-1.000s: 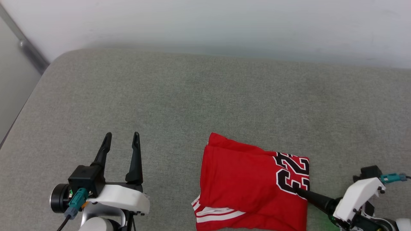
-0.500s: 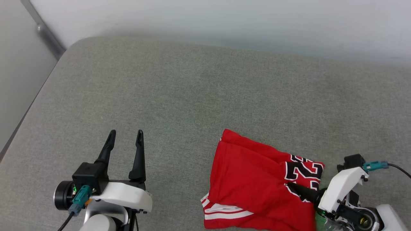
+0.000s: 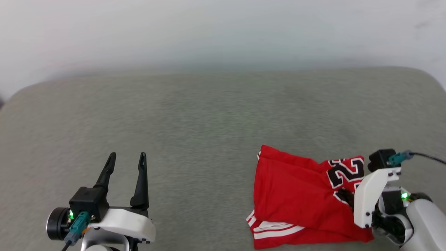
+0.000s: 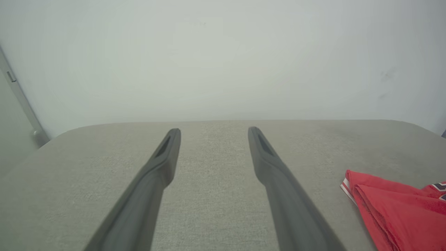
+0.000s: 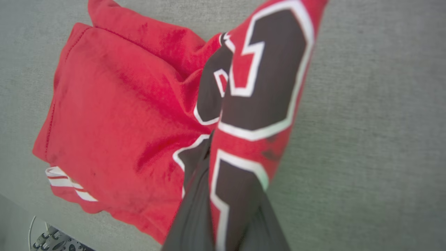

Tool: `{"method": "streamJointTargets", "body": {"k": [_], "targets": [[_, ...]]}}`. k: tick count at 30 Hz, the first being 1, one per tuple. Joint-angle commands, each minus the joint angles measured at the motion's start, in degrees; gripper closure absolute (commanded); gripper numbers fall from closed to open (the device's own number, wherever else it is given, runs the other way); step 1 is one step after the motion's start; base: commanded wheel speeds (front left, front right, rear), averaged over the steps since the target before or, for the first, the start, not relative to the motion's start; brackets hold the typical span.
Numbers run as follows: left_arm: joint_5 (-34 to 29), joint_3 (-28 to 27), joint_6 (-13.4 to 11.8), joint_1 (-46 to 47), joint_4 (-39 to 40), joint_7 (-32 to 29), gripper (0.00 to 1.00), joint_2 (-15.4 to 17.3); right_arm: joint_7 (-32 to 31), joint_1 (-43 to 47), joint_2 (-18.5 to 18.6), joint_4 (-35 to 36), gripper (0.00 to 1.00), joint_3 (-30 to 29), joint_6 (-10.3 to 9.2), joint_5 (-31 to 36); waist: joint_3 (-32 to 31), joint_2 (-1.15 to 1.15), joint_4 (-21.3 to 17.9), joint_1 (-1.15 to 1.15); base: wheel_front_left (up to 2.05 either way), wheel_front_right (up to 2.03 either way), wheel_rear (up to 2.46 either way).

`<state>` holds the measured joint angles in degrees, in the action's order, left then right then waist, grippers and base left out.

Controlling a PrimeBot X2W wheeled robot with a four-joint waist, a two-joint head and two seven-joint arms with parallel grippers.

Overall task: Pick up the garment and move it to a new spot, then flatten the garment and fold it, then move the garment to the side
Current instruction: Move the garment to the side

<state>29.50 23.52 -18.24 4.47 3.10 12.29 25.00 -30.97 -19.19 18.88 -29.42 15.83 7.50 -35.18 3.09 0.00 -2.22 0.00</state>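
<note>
The garment (image 3: pixel 299 198) is lying as a folded red bundle in the lower right of the head view, on the grey cushion (image 3: pixel 209 122), and its numbered corner is now rising off the surface. A second ago the right gripper (image 3: pixel 346 197) was standing open, with a dark finger laid against the edge by the number 23; it is now pinching shut on that edge, and in the right wrist view the printed cloth is riding up between its fingers.

The head camera has also been swinging to the right. The cushion's left corner has slid toward the left edge of the frame and its right corner is showing at the upper right. Even so, the bundle is sitting further right in the frame than before, so it is probably being drawn sideways with the arm, though blur is making that hard to confirm.

For the task, I judge that the fold is done and the last move, to the side, is beginning.

The bundle's long axis is running diagonally, from the striped trim at the lower left up to the number at the right. Its folded edge is facing the top of the frame.

The left gripper (image 3: pixel 127 156) is hovering at the lower left, fingers spread wide and holding nothing, well apart from the cloth.
</note>
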Motion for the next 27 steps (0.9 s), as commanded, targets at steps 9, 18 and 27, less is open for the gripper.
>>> {"method": "streamJointTargets", "body": {"k": [9,18,27], "targets": [[-2.54,1.45,1.44,7.41,2.79,-1.56,0.00,0.80,1.89,-10.29,3.67,-3.45,1.00,-0.50,-0.03,6.47,9.29,0.00,-15.83,0.00,0.00,0.00,0.00],[-7.49,3.89,3.51,20.24,4.93,-5.13,0.00,1.40,11.89,-23.71,9.02,-12.25,1.00,-8.79,-0.03,14.36,24.11,0.00,-16.64,0.00,0.00,0.00,0.00],[-9.87,5.07,5.09,27.90,5.42,-6.89,0.00,1.40,22.43,-31.31,11.05,-19.85,1.00,-19.34,-0.03,20.11,32.52,0.00,-14.36,0.00,0.00,0.00,0.00]]}}
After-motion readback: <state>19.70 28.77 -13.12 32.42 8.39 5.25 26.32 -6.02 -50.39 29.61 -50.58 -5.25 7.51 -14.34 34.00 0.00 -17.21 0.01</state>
